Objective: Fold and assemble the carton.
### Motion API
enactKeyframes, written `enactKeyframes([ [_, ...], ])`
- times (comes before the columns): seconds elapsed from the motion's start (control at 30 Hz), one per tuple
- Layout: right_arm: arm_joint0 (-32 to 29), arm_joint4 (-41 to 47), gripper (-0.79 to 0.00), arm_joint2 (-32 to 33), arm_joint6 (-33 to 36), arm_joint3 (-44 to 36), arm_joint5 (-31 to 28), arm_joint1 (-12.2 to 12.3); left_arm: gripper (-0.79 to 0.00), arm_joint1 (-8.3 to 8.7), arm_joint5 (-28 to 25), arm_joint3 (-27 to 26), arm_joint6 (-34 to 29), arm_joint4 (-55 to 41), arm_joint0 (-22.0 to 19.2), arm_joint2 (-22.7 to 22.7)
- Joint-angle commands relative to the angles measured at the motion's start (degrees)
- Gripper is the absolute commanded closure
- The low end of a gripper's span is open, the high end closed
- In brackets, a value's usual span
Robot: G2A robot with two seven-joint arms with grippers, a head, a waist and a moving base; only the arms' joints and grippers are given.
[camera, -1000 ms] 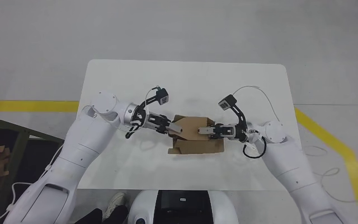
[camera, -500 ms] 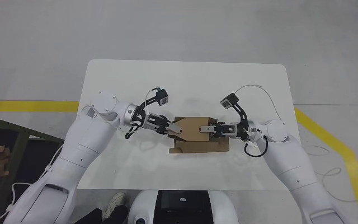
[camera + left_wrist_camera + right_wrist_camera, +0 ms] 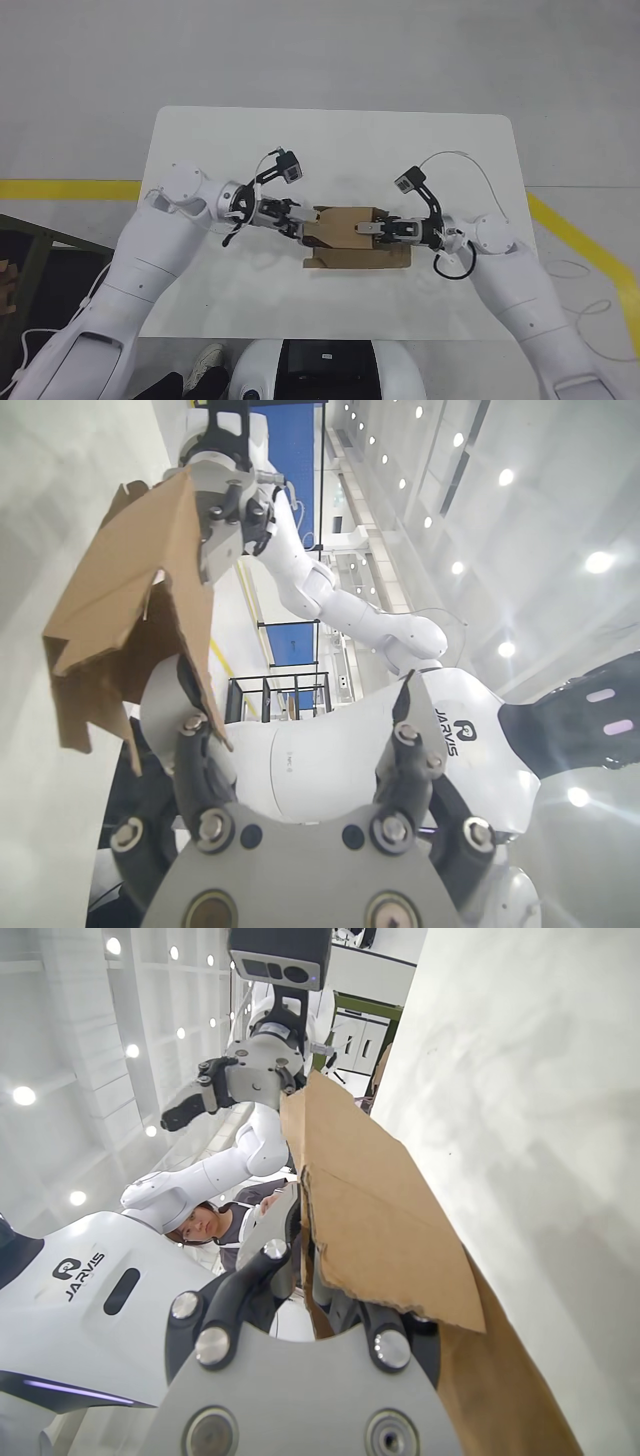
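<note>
Top view: carton [image 3: 355, 240] sits mid-tabletop [image 3: 200, 150], half-erected. My left hand [image 3: 298, 228] is at its left end, my right hand [image 3: 372, 228] on its top.

Left wrist view: left hand's fingers wide apart, one against a raised panel.

Right wrist view: right hand clamped on a wall panel, one finger hidden behind cardboard.

Step, I judge: squaring the walls. Next calls for pressing the left panel inward.
</note>
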Motion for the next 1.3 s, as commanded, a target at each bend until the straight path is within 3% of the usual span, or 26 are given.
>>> enactKeyframes([
  [0.0, -0.16, -0.35, 0.0, -0.04, -0.4, -0.26, 0.16, -0.01, -0.785, -0.11, 0.24, -0.83, -0.07, -1.44, -0.16, -0.17],
  [1.0, -4.69, -2.7, 0.0, 1.89, -2.93, -8.26, 2.38, 0.68, -0.785, -1.87, 1.13, -1.27, 0.82, 2.3, -3.38, 4.18],
  [1.27, -5.24, -1.67, 0.0, 3.38, -2.8, -8.12, 2.68, 0.98, -0.785, -1.45, -1.49, -0.77, 2.09, -0.71, -3.18, 0.26],
])
